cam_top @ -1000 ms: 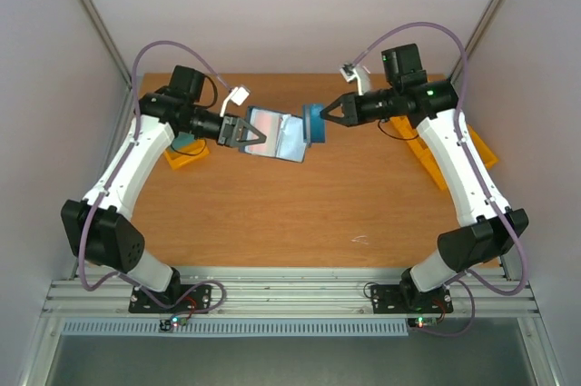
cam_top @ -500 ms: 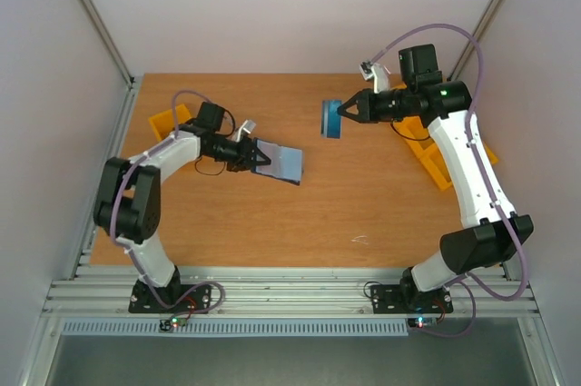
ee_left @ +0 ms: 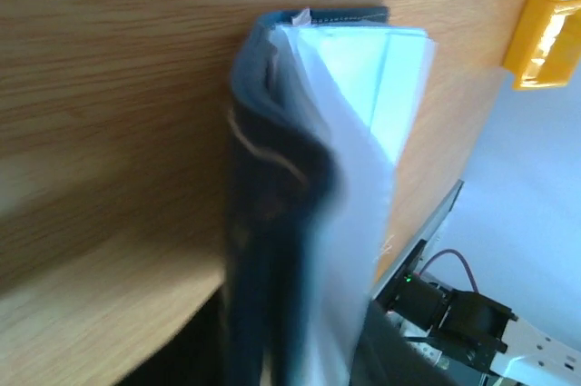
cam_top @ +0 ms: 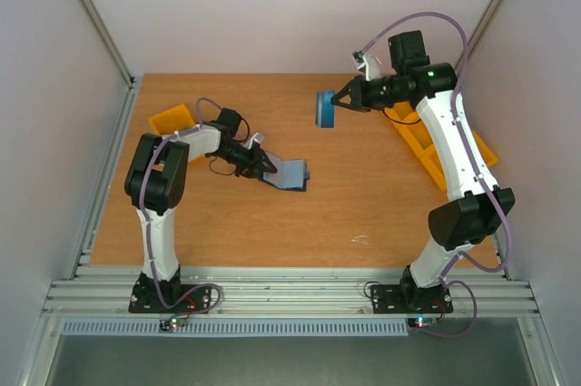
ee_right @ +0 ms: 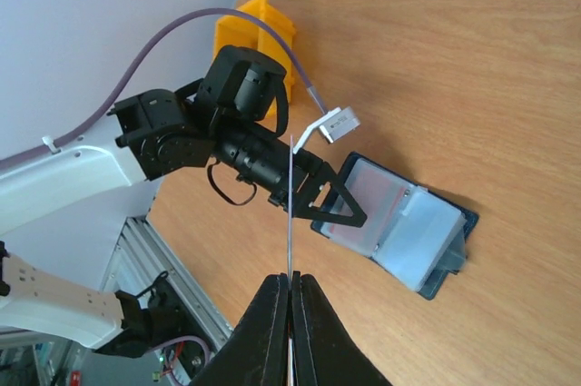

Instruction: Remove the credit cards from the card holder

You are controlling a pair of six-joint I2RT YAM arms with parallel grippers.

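At table centre the card holder (cam_top: 289, 174) lies open, sleeves up. The left claw (cam_top: 264, 166) reaches in from 9 o'clock and is opening at its near flap, letting go of it. At 1 o'clock of the holder, clear of the table (cam_top: 363, 213), the right claw (ee_right: 290, 282) is pinched tight on a blue credit card (cam_top: 324, 109), probably bound for the yellow bin (cam_top: 413, 134) at 3 o'clock. Right wrist sees that card edge-on, just a line. Left wrist view is blurred: claw tips unseen, remaining cards unreadable.
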